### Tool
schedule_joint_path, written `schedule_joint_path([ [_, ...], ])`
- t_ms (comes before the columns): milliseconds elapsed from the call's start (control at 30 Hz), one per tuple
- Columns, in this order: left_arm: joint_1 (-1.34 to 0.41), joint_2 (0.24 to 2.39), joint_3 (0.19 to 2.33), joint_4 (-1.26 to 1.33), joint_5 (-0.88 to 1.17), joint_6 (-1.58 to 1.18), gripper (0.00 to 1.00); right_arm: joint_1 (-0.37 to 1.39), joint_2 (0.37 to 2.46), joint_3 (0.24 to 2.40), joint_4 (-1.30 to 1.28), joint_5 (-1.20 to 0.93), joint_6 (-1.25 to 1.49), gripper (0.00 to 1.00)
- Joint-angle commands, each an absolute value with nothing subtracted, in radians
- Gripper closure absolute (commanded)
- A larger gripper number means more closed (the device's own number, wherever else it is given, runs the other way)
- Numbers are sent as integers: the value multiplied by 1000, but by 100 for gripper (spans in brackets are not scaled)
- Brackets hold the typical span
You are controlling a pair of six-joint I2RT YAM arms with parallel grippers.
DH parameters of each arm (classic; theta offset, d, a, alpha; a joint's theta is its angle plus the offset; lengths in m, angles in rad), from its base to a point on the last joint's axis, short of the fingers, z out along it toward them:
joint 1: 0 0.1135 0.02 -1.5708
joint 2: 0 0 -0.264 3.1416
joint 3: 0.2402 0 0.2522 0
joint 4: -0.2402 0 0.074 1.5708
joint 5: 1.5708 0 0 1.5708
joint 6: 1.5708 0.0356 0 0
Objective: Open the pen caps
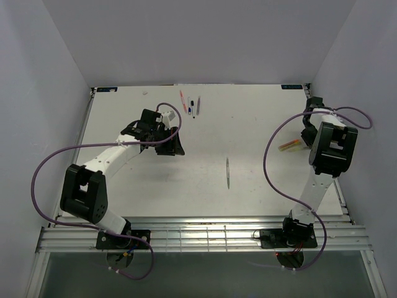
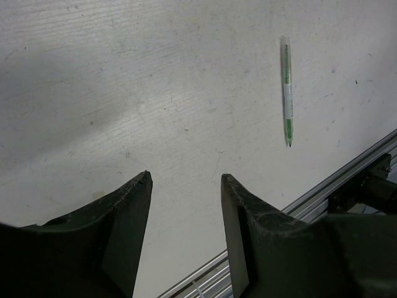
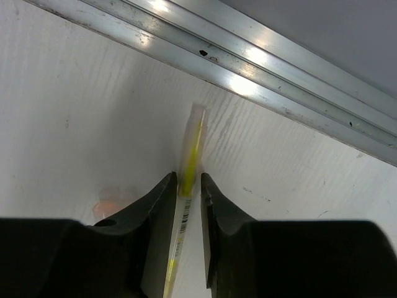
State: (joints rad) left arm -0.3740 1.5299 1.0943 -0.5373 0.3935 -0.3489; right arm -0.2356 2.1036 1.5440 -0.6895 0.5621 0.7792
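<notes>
Right tool point(image 3: 187, 177) pinching yellow pen point(image 3: 193, 139), long axis pointing toward rail point(image 3: 279, 87), left tool point(image 2: 186, 176) wide

White table point(image 1: 248, 124) boxed in by pale lavender walls point(image 1: 186, 37), evenly lit.

The left arm point(image 1: 105, 160) reaches out low across the table. The left gripper point(image 2: 186, 176) points down, its two fingers apart with nothing between them. The right arm point(image 1: 332, 149) bends up high, then dips down. The right gripper point(image 3: 188, 177) has its fingers nearly together, one on each side of a yellow pen point(image 3: 193, 139).
</notes>
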Motion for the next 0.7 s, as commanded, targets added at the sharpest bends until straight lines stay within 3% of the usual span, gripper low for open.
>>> schedule_joint_path([
  [0,-367,1490,1082,-525,411,-339,41,-248,2105,1486,-749,586,755,73],
  [300,-367,1465,1060,-519,416,-337,41,-247,2060,1411,-741,571,741,92],
  [667,-367,1413,1068,-517,425,-362,41,-198,1878,1327,-716,482,706,92],
])
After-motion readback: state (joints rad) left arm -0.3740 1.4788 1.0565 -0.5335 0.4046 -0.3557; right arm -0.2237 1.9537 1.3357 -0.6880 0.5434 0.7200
